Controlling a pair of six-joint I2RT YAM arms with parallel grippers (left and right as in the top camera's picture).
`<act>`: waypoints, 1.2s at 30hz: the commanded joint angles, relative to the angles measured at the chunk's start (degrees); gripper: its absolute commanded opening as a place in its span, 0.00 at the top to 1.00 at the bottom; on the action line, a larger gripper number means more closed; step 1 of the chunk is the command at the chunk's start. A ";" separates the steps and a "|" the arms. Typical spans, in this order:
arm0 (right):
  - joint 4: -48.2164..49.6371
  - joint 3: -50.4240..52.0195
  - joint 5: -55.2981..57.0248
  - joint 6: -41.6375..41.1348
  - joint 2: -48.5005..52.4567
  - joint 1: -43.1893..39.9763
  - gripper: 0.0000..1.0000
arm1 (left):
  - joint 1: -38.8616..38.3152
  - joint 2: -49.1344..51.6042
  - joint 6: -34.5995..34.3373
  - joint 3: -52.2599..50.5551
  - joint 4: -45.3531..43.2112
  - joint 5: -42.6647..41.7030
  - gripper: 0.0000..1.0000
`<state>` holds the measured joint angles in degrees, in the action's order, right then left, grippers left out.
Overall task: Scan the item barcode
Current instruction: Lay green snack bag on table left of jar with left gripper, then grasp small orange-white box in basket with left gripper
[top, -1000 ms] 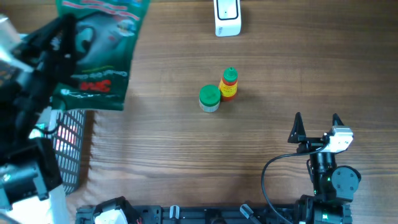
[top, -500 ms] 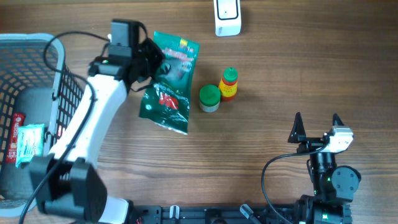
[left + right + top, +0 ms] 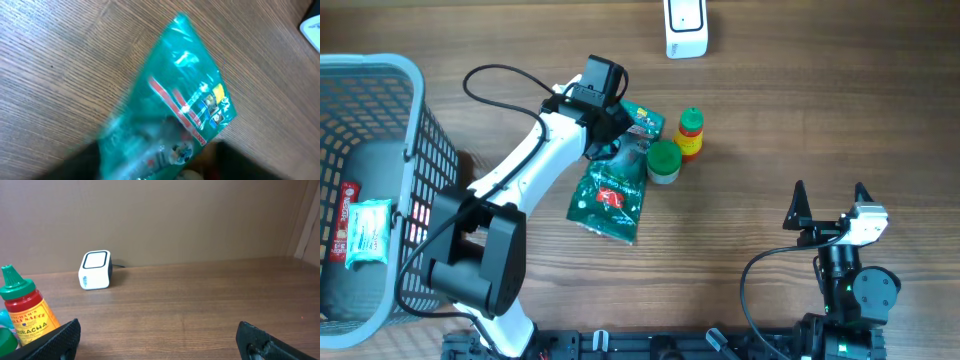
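Note:
The item, a green bag of gloves (image 3: 610,195), lies flat on the wooden table just left of a green-lidded jar (image 3: 663,160). My left gripper (image 3: 613,128) hovers over the bag's upper end, close to the jar. In the left wrist view the bag (image 3: 185,100) is blurred and fills the middle of the frame. My left gripper (image 3: 160,162) shows dark fingers spread wide at either side of it, not pinching it. The white barcode scanner (image 3: 686,28) stands at the far edge and also appears in the right wrist view (image 3: 95,270). My right gripper (image 3: 829,195) rests open and empty at the near right.
A red sauce bottle (image 3: 689,135) with a green cap stands beside the jar, right of the bag. A grey wire basket (image 3: 420,150) at the left edge holds a small packet (image 3: 365,230). The left arm's cable loops over the table near the basket.
The left arm swung the bag from above the basket to the table beside the jar. Its fingers, shut on the bag before, have now spread apart. The right arm stayed still.

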<state>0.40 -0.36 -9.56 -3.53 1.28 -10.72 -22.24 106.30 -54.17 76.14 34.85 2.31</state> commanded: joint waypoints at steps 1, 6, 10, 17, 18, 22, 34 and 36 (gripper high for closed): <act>0.15 0.04 0.74 0.55 -0.33 -0.17 0.00 | 0.11 -1.16 2.97 0.46 0.13 0.83 0.14; 0.15 0.04 0.74 0.52 -0.33 -0.17 0.00 | 2.47 -13.94 17.35 3.48 0.98 9.97 0.00; 0.15 0.04 0.74 0.52 -0.33 -0.17 0.00 | 7.43 -28.44 18.43 3.82 -1.36 29.38 0.00; 0.15 0.04 0.74 0.52 -0.33 -0.17 0.00 | 32.41 -41.44 15.54 3.80 2.56 25.11 0.00; 0.15 0.04 0.74 0.52 -0.33 -0.17 0.00 | 37.20 -41.64 9.62 3.80 6.21 24.70 0.00; 0.15 0.04 0.74 0.52 -0.33 -0.17 0.00 | 53.57 -37.11 -3.72 3.45 19.71 14.51 0.00; 0.15 0.04 0.74 0.55 -0.31 -0.17 0.00 | 63.23 -5.05 6.25 -0.70 27.12 -1.33 0.00; 0.15 0.04 0.74 0.52 -0.31 -0.17 0.00 | 63.23 -2.84 6.16 -2.73 25.88 -1.66 0.00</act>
<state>0.38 -0.36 -9.54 -3.53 1.28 -10.72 40.73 100.88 -49.78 75.88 61.73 2.57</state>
